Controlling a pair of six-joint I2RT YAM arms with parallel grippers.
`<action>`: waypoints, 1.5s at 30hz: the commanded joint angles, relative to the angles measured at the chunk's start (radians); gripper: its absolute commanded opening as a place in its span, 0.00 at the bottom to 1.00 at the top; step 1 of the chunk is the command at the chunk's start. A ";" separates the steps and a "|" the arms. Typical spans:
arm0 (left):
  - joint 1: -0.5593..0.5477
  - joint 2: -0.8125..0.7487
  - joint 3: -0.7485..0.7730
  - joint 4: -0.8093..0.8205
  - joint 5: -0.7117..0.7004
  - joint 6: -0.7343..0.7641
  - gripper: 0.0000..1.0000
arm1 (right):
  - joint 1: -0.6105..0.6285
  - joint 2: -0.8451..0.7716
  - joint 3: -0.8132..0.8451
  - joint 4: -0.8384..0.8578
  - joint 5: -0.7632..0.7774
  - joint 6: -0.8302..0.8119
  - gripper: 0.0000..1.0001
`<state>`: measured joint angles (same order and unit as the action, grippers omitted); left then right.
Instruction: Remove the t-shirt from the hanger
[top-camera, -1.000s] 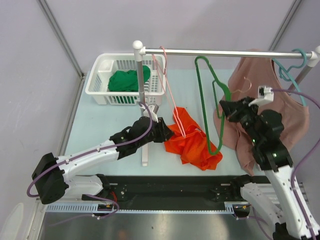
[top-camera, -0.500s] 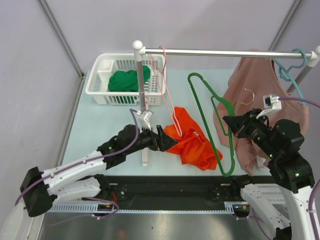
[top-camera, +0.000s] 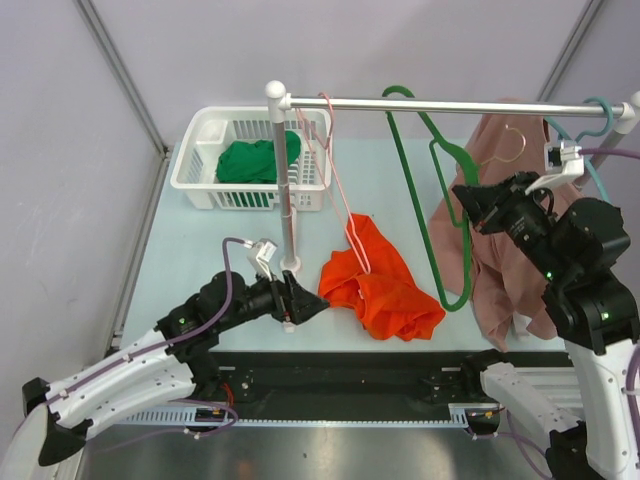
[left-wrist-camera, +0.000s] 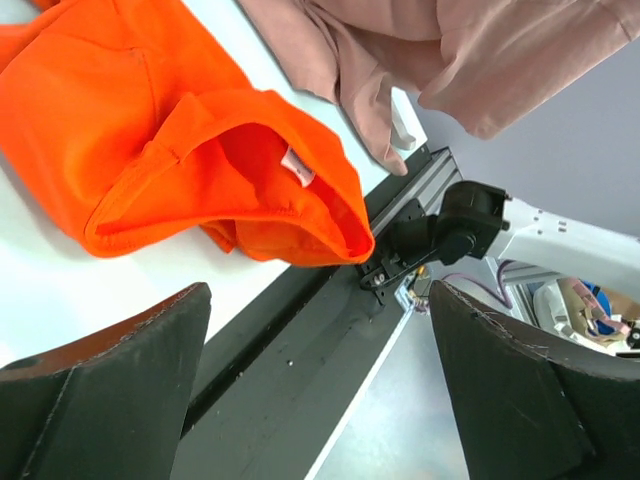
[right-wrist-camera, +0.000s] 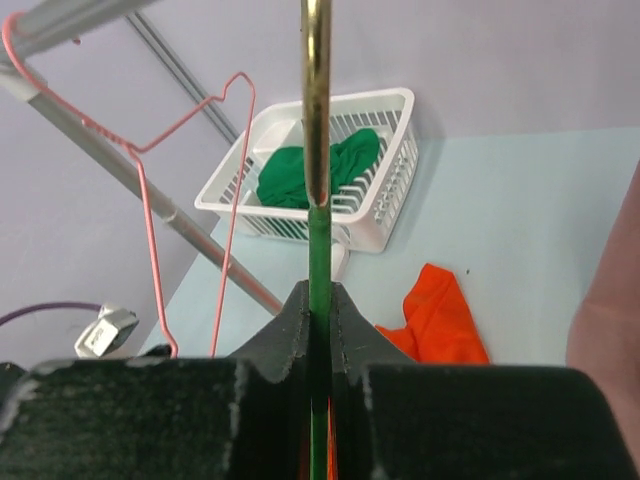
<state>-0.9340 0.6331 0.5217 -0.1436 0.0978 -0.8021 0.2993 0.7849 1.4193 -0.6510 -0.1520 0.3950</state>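
Note:
The orange t-shirt (top-camera: 385, 290) lies crumpled on the table, off any hanger; the left wrist view shows it (left-wrist-camera: 150, 130) past my fingers. My left gripper (top-camera: 305, 308) is open and empty just left of the shirt, not touching it (left-wrist-camera: 320, 295). My right gripper (top-camera: 468, 195) is shut on the green hanger (top-camera: 452, 163), held bare in the air with its hook up at the rail (top-camera: 450, 104). In the right wrist view the green hanger (right-wrist-camera: 319, 250) runs between my closed right gripper (right-wrist-camera: 319, 300), with the t-shirt (right-wrist-camera: 440, 320) below.
A pink wire hanger (top-camera: 335, 170) hangs on the rail near the rack post (top-camera: 287, 190). A dusty-pink shirt (top-camera: 510, 250) hangs on a teal hanger (top-camera: 590, 125) at the right. A white basket (top-camera: 200, 170) with a green garment (top-camera: 255, 160) sits back left.
My left gripper opened, released the orange t-shirt and drew back toward the near left. My right gripper lifted the green hanger up to the rail, clear of the shirt.

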 joint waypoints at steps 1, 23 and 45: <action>-0.006 -0.041 0.008 -0.076 0.005 0.020 0.95 | 0.000 0.066 0.059 0.135 0.032 0.004 0.00; -0.005 0.000 0.034 -0.090 0.025 0.037 0.96 | -0.006 0.214 0.130 0.152 0.176 -0.002 0.00; -0.008 0.143 0.066 0.068 0.118 -0.037 1.00 | 0.020 0.198 0.148 0.008 0.304 -0.016 0.27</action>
<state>-0.9360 0.7582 0.5339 -0.1646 0.1658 -0.8036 0.3134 1.0214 1.5646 -0.6464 0.1257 0.3950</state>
